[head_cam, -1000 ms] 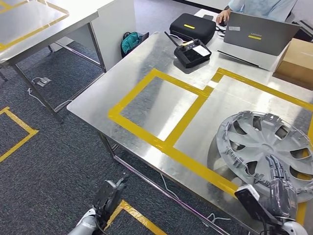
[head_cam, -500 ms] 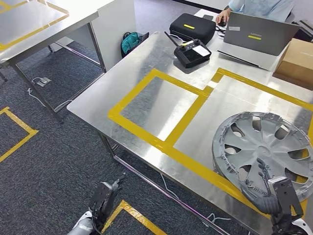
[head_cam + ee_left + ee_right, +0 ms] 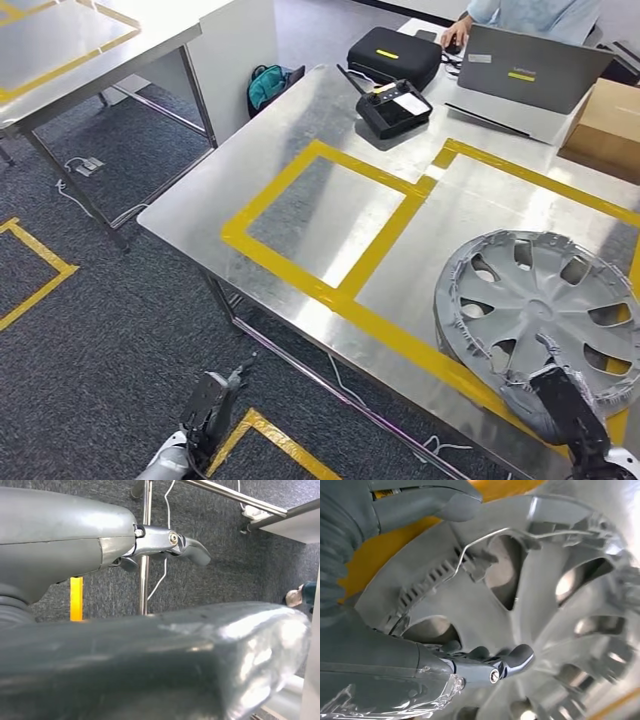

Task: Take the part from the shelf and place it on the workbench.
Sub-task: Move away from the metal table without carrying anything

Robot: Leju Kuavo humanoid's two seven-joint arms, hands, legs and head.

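Nearby, right hand [image 3: 562, 400] is open at hubcap [image 3: 540, 300] rim.

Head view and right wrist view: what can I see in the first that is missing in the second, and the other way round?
In the head view alone: the whole workbench, the remote controller, the black case, the laptop and the left hand low over the carpet. In the right wrist view alone: a close look at the thin wire ring and clips along the wheel cover's rim. Both show the wheel cover, the yellow tape and the right hand at its edge.
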